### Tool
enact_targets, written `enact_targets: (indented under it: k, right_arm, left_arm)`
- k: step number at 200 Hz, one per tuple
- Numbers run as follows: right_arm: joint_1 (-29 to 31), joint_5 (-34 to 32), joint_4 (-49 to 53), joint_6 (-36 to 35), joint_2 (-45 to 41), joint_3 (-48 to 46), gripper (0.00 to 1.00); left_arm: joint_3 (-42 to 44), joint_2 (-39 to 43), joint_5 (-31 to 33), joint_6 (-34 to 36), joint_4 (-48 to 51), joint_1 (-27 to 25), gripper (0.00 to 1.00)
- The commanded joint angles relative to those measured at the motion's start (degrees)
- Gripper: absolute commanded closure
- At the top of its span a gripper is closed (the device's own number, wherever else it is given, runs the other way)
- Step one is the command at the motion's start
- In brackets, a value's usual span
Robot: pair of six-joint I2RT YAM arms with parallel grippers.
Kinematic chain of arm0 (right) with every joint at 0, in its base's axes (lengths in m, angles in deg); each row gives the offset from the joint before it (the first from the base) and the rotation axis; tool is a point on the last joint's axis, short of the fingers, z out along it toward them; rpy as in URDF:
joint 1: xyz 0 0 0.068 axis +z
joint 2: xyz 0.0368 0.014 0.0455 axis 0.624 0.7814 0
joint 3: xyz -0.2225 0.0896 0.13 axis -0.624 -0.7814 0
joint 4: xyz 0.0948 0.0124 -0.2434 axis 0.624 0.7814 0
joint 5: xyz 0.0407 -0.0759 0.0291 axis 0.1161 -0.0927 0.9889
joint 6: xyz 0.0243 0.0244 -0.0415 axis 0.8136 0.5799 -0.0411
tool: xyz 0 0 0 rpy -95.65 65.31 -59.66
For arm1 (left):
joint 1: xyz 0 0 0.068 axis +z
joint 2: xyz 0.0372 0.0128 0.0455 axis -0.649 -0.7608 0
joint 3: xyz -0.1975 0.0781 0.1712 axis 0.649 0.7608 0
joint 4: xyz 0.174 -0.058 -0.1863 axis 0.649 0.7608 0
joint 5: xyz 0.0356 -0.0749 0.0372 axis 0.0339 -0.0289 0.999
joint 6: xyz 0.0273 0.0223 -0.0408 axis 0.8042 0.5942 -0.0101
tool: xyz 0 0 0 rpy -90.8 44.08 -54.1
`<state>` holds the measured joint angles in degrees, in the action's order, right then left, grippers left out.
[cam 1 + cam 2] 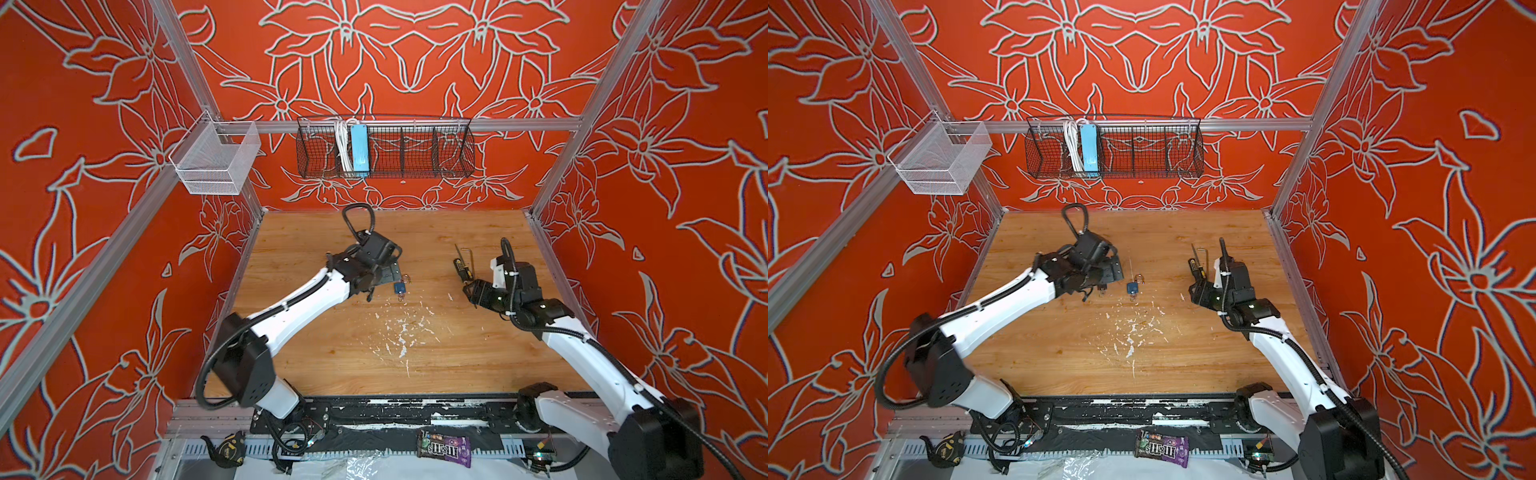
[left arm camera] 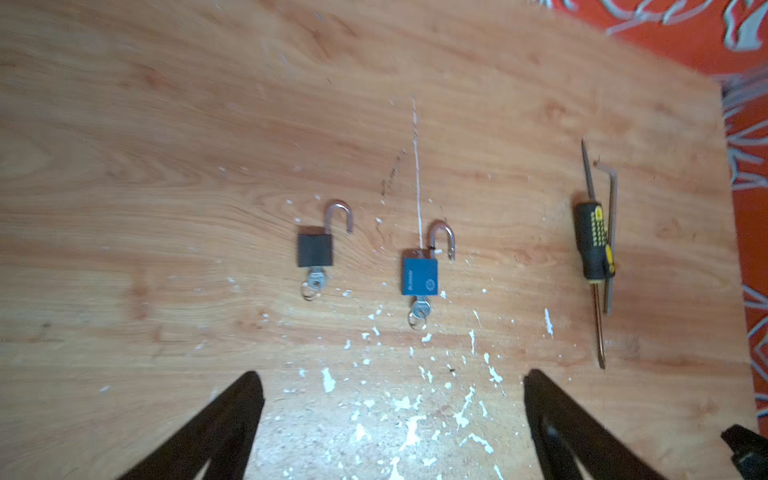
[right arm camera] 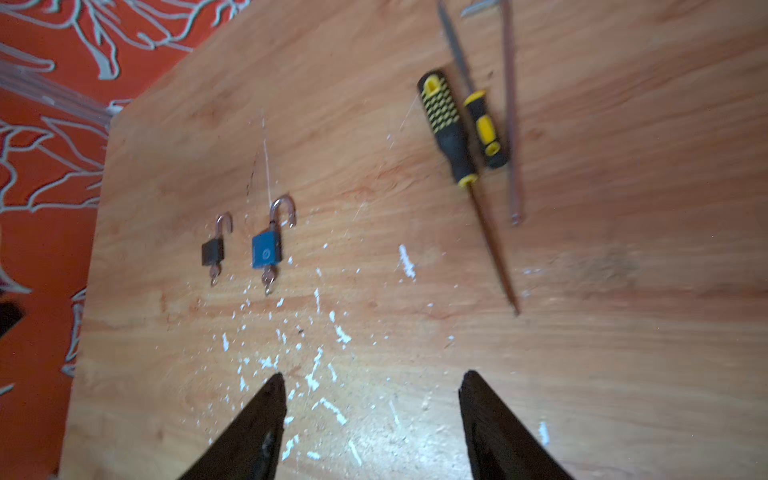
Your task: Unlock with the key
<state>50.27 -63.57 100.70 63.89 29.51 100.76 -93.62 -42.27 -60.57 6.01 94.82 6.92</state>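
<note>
Left wrist view showed the left gripper [image 2: 393, 377] wide and empty above the table [image 2: 124, 124], the right gripper [image 3: 374, 377] likewise parted, presumably because the blue padlock [image 2: 419, 272] and black padlock [image 2: 314, 249] lay open, keys [image 2: 419, 309] inserted.

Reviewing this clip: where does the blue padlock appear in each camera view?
Top view: blue padlock lies mid-table, left of the screwdriver.
Top view: same place, left of the screwdriver.
Left wrist: between the black padlock and the screwdriver.
Right wrist: between the same two.
Shared landmark: the screwdriver's black-and-yellow handle.
</note>
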Motion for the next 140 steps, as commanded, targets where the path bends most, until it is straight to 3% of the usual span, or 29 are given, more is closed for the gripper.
enact_targets:
  k: [1, 26, 49, 58, 71, 85, 118, 140]
  right_arm:
    - [-2.9, -11.9, 1.4, -4.8, -1.9, 2.6, 0.3]
    - [-5.6, -23.9, -3.0, -6.9, -1.9, 0.8, 0.25]
    - [-8.0, -33.2, -10.2, -10.2, 0.7, -2.1, 0.14]
    - [-8.9, -35.0, -13.3, -12.3, 2.4, -3.3, 0.03]
    - [-10.0, -37.5, -16.1, -14.5, 5.1, -4.0, 0.03]
    - [-10.3, -38.3, -22.0, -17.1, 7.3, -6.0, 0.03]
    - [-10.4, -36.1, -38.5, -23.4, 11.8, -12.7, 0.03]
    - [-11.0, -32.7, -45.0, -22.6, 14.9, -15.6, 0.03]
  left_arm:
    - [5.7, 8.0, 7.1, 3.8, 1.1, 5.7, 0.02]
    - [15.0, 18.2, 18.6, 6.9, 0.7, 13.3, 0.02]
    - [26.3, 25.6, 21.0, 12.3, -7.1, 23.1, 0.02]
    - [31.1, 28.9, 21.6, 14.0, -11.7, 26.3, 0.02]
    - [37.1, 30.7, 21.2, 16.5, -18.2, 30.0, 0.02]
    - [43.3, 31.2, 21.0, 20.4, -27.6, 31.2, 0.02]
    - [55.6, 26.7, 13.1, 30.4, -56.0, 31.4, 0.02]
    - [53.6, 20.1, 9.9, 31.0, -57.1, 31.5, 0.02]
